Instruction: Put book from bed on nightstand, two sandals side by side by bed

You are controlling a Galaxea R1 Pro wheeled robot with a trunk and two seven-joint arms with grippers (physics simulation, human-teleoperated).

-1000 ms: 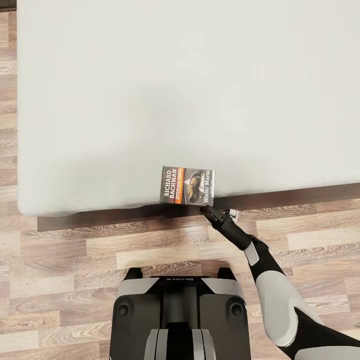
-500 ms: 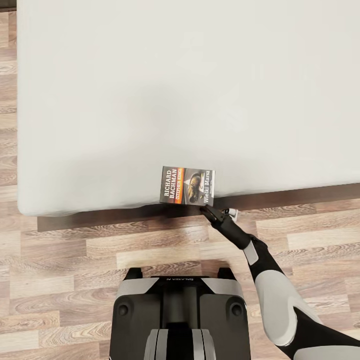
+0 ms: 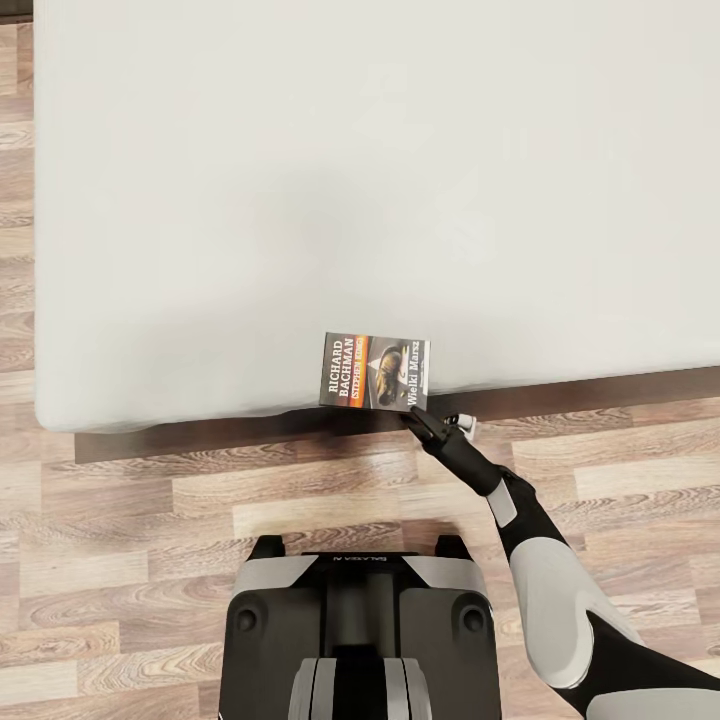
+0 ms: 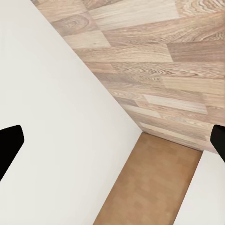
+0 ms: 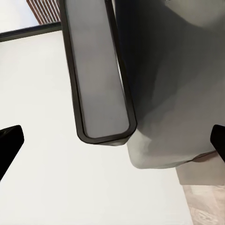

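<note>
The book point(image 3: 375, 372) lies flat on the bed point(image 3: 300, 200), at the mattress's near edge and overhanging it slightly, cover up. My right gripper point(image 3: 412, 416) reaches up from the floor side to the book's near right corner. In the right wrist view its fingertips point(image 5: 9, 143) stand far apart, so my right gripper point(image 5: 112, 140) is open, and a grey slab with a dark rim point(image 5: 98, 70) lies ahead between them. My left gripper point(image 4: 112, 140) is open over the floor, holding nothing. The sandals and nightstands are out of view.
The bed's dark wood frame point(image 3: 200, 437) runs along the mattress's near side. Light wood-plank floor point(image 3: 150, 520) lies between the frame and my base point(image 3: 360, 620). A strip of floor point(image 3: 15, 200) shows left of the bed.
My right gripper has crept a little closer to the book's near right corner. The book and the bed have not moved.
</note>
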